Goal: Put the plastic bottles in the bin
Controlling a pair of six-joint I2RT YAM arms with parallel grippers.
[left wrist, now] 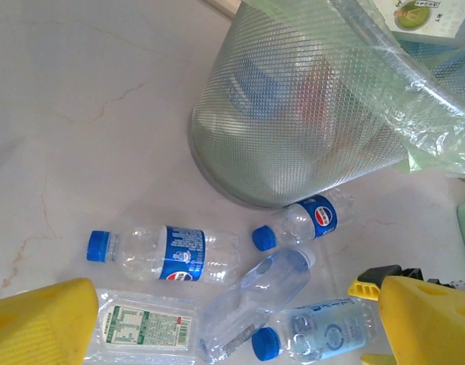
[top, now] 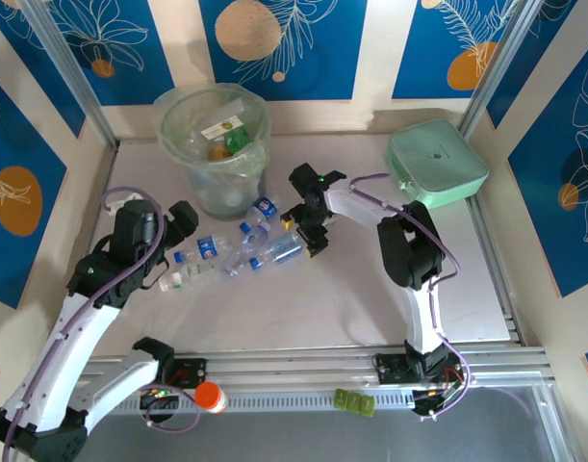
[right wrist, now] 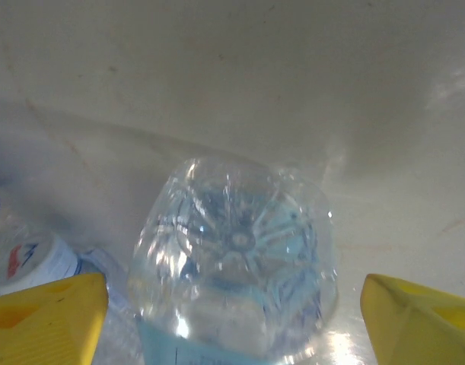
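Top external view gives us the tall round translucent pale-green bin point(top: 203, 183) at the far side of the white table point(top: 370, 298). It already has mixed rubbish inside its clear liner. A handful of small clear plastic bottles point(top: 238, 258) lie on their sides just in front of it.

The left gripper point(top: 183, 222) hovers over the near-left end of that cluster. Its yellow fingers point(left wrist: 46, 319) are spread wide and hold nothing.

The right gripper point(top: 309, 237) is down at the cluster's right end. In its wrist view we see its jaws parted, with a gap on each side of the ribbed base of a clear bottle with a pale-blue label point(right wrist: 236, 258). It straddles the bottle but has not clamped it.

We judge the risks as follows:
- **Slipping out:** the jaws meet the bottle near its rounded, slick end. If they close there, it could squirt out or roll into its neighbours.
- **Buckling:** the thin plastic may buckle and loosen the hold during the lift.
- **Arms meeting:** both arms work the same tight cluster and could collide.
- **Bin hazards:** a careless swing could nudge the bin or snag its liner. The blue-capped, blue-labelled bottle point(left wrist: 307, 221) lies against the bin's base and will be awkward to reach.
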